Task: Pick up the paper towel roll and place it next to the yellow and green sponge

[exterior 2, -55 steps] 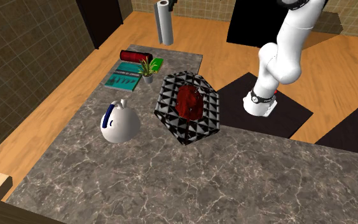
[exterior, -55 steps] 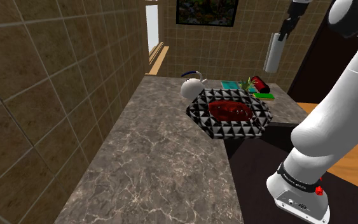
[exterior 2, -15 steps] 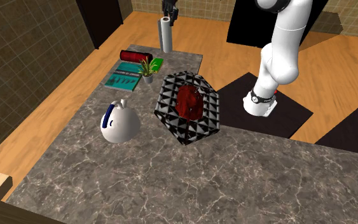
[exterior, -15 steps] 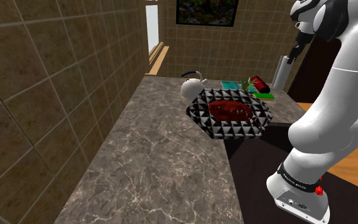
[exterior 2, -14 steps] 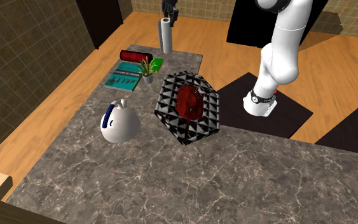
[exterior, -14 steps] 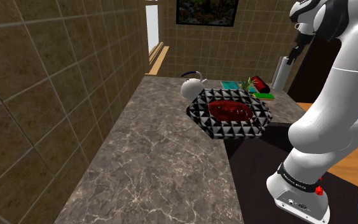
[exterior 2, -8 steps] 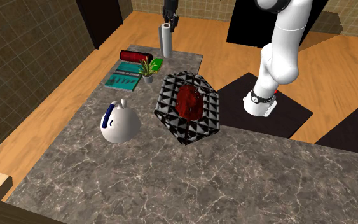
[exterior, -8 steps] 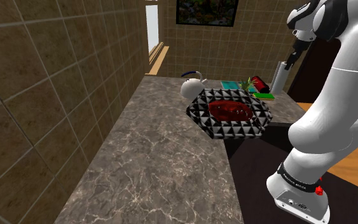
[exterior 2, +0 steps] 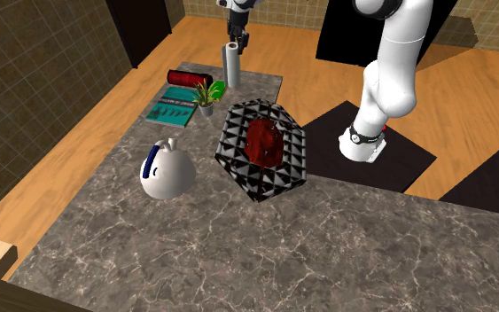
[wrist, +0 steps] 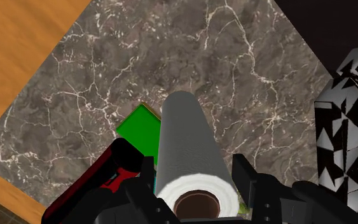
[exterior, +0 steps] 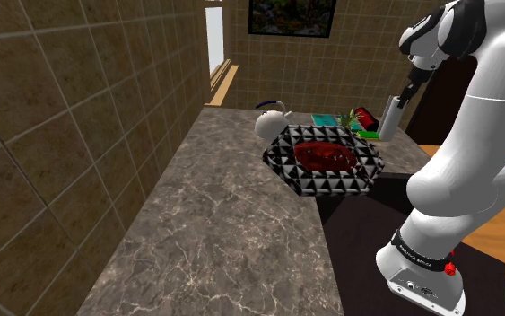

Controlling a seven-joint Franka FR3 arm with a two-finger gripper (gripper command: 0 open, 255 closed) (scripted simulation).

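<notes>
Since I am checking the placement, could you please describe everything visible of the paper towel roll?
The paper towel roll is a plain grey-white cylinder with a dark hollow core. It stands upright, clasped near its top between the gripper's black fingers. Its lower end is at the countertop, close beside the green sponge; whether it rests there is unclear.

The paper towel roll [wrist: 187, 146] is pale grey, the sponge [wrist: 138, 129] bright green, the worktop [wrist: 171, 51] brown with white veins.
</notes>
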